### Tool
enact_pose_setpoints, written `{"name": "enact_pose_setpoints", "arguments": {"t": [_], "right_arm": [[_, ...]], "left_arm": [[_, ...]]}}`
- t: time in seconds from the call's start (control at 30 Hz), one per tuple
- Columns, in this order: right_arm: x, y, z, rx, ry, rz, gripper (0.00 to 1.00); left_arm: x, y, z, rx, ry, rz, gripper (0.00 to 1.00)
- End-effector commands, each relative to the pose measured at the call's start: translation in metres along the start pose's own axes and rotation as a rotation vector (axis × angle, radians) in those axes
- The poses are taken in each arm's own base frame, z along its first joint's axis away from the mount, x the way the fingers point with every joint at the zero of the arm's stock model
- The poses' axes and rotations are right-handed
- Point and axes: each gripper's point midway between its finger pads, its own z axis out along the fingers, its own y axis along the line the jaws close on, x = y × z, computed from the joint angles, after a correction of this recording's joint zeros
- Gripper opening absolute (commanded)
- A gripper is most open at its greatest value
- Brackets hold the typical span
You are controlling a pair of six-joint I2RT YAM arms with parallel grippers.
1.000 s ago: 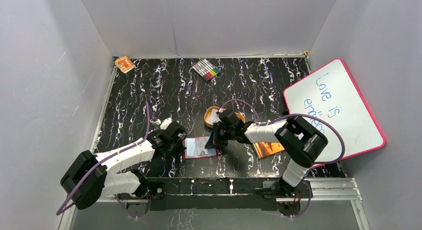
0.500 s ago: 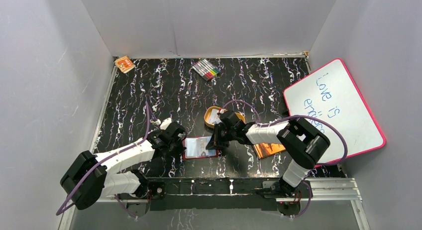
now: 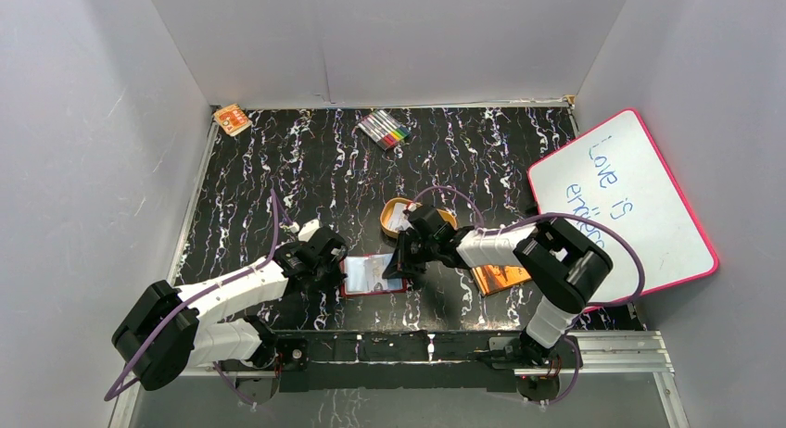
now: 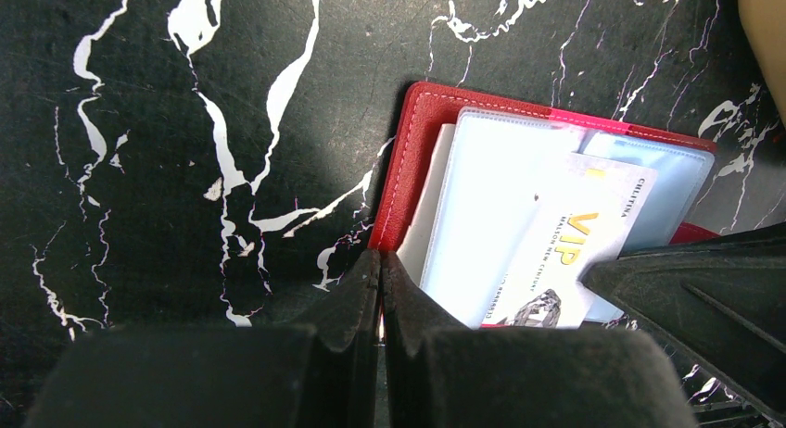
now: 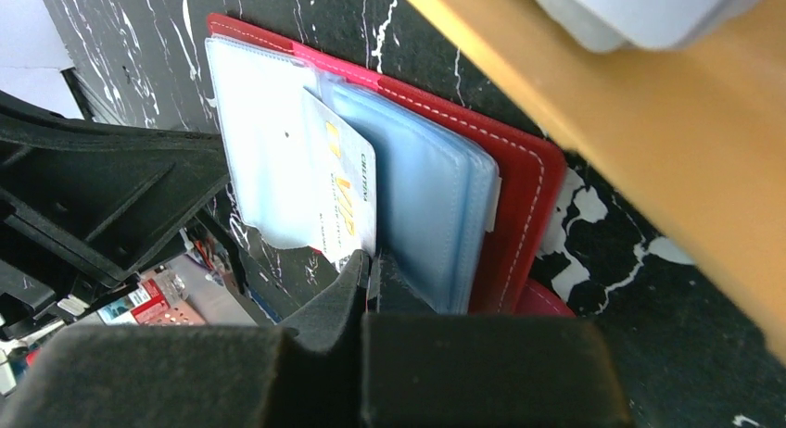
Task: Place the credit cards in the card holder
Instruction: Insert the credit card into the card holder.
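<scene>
Red card holder [image 4: 405, 169], lying open on the desk [image 3: 306, 169] near the middle of its near edge, clear sleeves facing up. One white credit card [image 5: 348, 196] marked VIP lies across the sleeves, its edge pinched in the closed right claw [image 5: 367, 272]. The left claw [image 4: 381, 284] is fully closed with nothing seen between its fingers, its tips touching the holder's left edge.

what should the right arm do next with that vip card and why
Probably ease the right gripper forward a little, feeding the VIP card deeper among the clear sleeves of the card holder. The card's near end sits at its shut fingertips with much of it exposed, and the shut left gripper rests at the holder's edge.
</scene>
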Motion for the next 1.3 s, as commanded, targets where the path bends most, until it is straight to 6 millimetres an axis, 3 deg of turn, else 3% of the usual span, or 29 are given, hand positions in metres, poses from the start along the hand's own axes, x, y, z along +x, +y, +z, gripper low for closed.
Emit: {"name": "enact_pose_setpoints", "arguments": {"t": [0.0,0.4,0.67,1.27], "right_arm": [[0.006,-0.018,0.009,0.079,0.032,0.003,0.00],[-0.005,-0.009,0.012,0.056,-0.011,0.027,0.00],[0.010,-0.015,0.017,0.049,0.064,0.024,0.00],[-0.002,0.009,0.024,-0.015,0.014,0.040,0.00]], "left_arm": [[0.014,0.026,0.004,-0.082,0.044,0.018,0.00],[0.017,0.028,0.006,-0.081,0.054,0.019,0.00],[0.017,0.026,0.006,-0.075,0.051,0.020,0.00],[0.022,0.028,0.007,-0.069,0.067,0.012,0.00]]}}
